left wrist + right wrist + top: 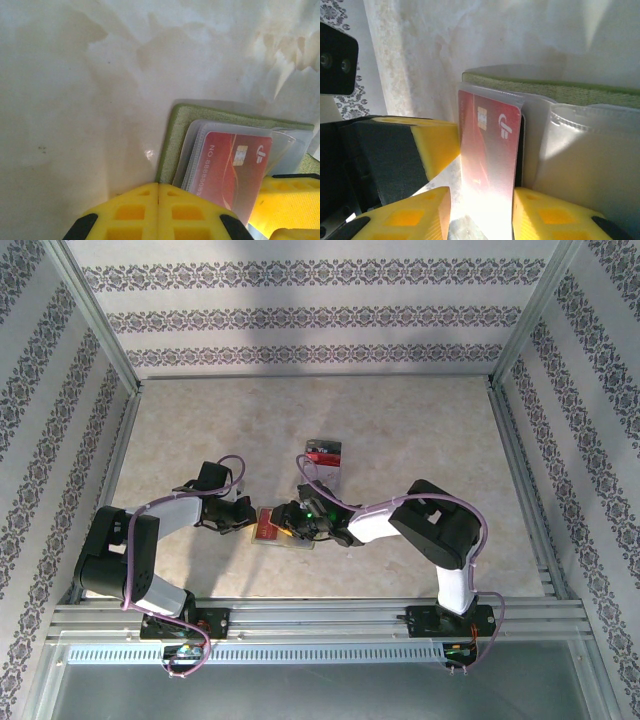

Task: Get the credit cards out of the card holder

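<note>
The left arm (120, 550) reaches in from the left of the card holder (288, 541), which lies open on the pale marbled table (420, 430). The left claw (158, 192) is closed all the way. Its two yellow fingers (130, 212) are pressed flat together with nothing visible between them, and their tips sit at the card holder's green left edge. Whether they bear down on it cannot be told.

The card holder is olive green on the outside and carries clear plastic sleeves (590, 160) inside. A red card (490, 145) with a gold chip, a white logo and a line of white digits is tucked in one sleeve. From above, the card lies over the card holder's left half. The green cover shows along the far side of the sleeves in both wrist views.

The right claw (481, 200) comes in from the right of the card holder. It is partly open, with one yellow finger (427, 212) on each side of the sleeved red card at the card's near end. A bright gap shows between the card and one finger, and the other finger is right at the card's edge. Whether either finger presses the sleeve cannot be told. The left wrist view shows one of these fingers just beside the card's lower right end.

Behind the card holder and a little to its right, well apart from it, sits a small clear tray (323, 451) with red and white contents. The right arm (440, 530) bends in from the right of the card holder.
</note>
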Robot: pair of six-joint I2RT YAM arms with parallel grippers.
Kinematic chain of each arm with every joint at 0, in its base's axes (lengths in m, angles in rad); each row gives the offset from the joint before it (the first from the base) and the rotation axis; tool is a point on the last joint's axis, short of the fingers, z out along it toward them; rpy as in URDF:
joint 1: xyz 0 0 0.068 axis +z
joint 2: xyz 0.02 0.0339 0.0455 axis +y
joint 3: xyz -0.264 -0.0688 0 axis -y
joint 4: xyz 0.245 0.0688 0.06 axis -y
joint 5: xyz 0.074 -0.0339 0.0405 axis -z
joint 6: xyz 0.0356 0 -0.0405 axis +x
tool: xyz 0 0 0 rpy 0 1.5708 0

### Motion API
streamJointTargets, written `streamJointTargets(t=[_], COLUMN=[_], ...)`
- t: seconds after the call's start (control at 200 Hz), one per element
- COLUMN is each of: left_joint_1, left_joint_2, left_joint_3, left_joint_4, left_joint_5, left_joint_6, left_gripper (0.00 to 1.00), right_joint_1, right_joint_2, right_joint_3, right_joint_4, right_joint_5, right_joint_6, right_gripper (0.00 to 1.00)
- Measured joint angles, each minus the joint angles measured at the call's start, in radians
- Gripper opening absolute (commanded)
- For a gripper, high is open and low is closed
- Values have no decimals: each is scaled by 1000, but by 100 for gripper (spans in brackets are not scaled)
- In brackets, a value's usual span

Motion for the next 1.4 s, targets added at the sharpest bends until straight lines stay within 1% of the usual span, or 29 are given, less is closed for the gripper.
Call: streamJointTargets(t=[0.215, 0.605, 0.645, 0.72, 0.774, 0.884, 1.094, 1.399], left_joint_1=[0, 0, 0, 0, 0, 0, 0, 0], left_joint_2=[-2, -3, -3, -3, -4, -5, -6, -6], left_joint_3=[-4, -6, -6, -7, -8, -8, -8, -8], left_joint_4=[5, 10, 10, 10, 11, 11, 11, 11], left_joint_5=[0, 0, 0, 0, 0, 0, -1, -1], left_joint_6=[0, 0, 0, 0, 0, 0, 0, 0], left_gripper=[0, 0, 0, 0, 0, 0, 0, 0], right_joint_1=[0, 0, 0, 0, 0, 0, 0, -6], right_joint_2=[8, 27, 26, 26, 26, 0, -96, -97], right_joint_3=[0, -3, -3, -3, -5, -35, -89, -102], right_joint_4=[26, 66, 69, 69, 72, 97, 161, 155], right_joint_5=[-11, -21, -22, -22, -21, -22, -22, -18], right_joint_6=[1, -6, -6, -7, -10, -26, -57, -60], right_gripper=[34, 36, 35, 29, 28, 28, 27, 25])
